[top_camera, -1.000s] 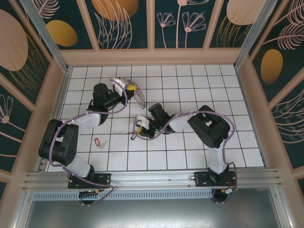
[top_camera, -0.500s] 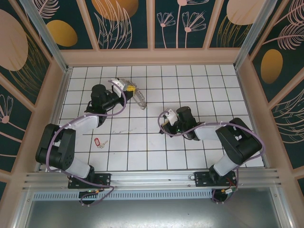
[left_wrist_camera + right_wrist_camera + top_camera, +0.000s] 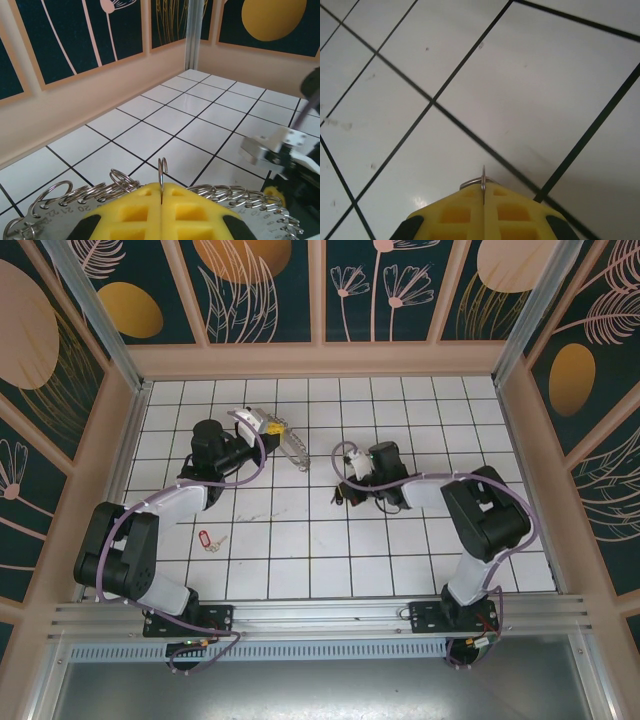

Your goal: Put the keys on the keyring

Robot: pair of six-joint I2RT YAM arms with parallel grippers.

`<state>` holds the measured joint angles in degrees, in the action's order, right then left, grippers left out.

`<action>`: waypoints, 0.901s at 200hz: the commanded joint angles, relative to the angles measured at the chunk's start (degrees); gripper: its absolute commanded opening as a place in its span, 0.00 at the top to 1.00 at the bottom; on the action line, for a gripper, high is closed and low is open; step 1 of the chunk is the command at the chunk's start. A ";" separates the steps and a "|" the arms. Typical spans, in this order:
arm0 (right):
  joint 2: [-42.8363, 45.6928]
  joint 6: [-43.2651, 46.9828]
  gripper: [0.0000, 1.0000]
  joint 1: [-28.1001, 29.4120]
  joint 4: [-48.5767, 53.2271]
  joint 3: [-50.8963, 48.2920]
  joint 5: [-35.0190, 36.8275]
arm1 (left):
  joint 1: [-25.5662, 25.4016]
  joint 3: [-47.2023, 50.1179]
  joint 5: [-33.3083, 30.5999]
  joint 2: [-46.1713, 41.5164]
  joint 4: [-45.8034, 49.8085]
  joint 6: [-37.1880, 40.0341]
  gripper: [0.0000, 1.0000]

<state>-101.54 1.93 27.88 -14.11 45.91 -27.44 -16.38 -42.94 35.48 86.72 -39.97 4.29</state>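
The task is judged to be at an early stage, with neither key yet seen threaded. The left gripper (image 3: 270, 429) is found shut, its yellow pads (image 3: 172, 200) pressed together on the keyring (image 3: 60, 209), which is seen as a numbered metal strip fringed with many small split rings. One split ring (image 3: 161, 172) is pinched upright in the seam between the jaws, and the strip is spread to either side just beyond the tips. In the top view the strip is seen to project from those jaws toward the right arm. The right gripper (image 3: 347, 490) is likewise found shut, and a thin wire ring (image 3: 483, 176) is nipped in the seam at its tips. A small dark item is noted directly at those tips and is judged to be the blue-tagged key (image 3: 339, 499), held by its ring, though its blade cannot be made out. The two sets of jaws are seen apart, with bare tiled table (image 3: 320, 540) between them, so the held key is not yet presented to the keyring. The red-tagged key (image 3: 207, 539) is seen lying on the table, well apart from both jaws and untouched. Both threadings are therefore judged outstanding: the held key is to be brought to a ring at the left jaws, and the red-tagged key is to be collected afterwards.
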 commanded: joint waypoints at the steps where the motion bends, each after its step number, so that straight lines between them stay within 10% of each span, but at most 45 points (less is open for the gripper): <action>1: -3.12 -4.31 0.95 -1.52 6.44 4.09 -5.63 | 0.45 0.31 0.55 -1.25 -1.94 0.47 1.00; 180: -13.75 -7.47 0.84 -5.73 18.94 19.32 -10.79 | 0.47 0.62 0.57 -1.45 -0.47 1.30 1.00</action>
<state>-113.97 -5.08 22.37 2.04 63.81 -37.32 -16.38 -42.30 35.46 86.72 -39.13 4.51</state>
